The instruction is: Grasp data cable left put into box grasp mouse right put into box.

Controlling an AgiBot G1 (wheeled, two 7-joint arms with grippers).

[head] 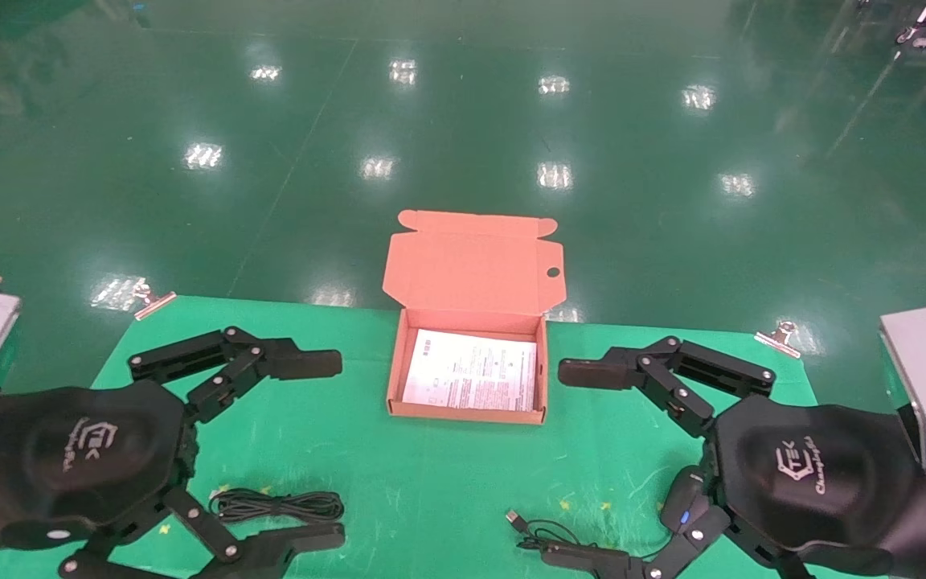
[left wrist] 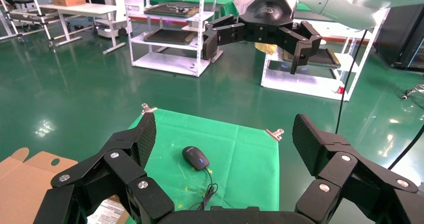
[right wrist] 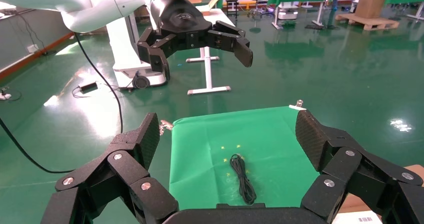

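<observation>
Crosswise, data cable (head: 276, 505) lengthways left-right, beneath left gripper (head: 306, 449).

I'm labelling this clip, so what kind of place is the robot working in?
Probably a robotics lab or factory-style workshop. A glossy green floor stretches around the green-covered table, metal shelving racks hold trays, and the cloth is held by binder clips. Both grippers, left gripper and right gripper, hang open.
</observation>
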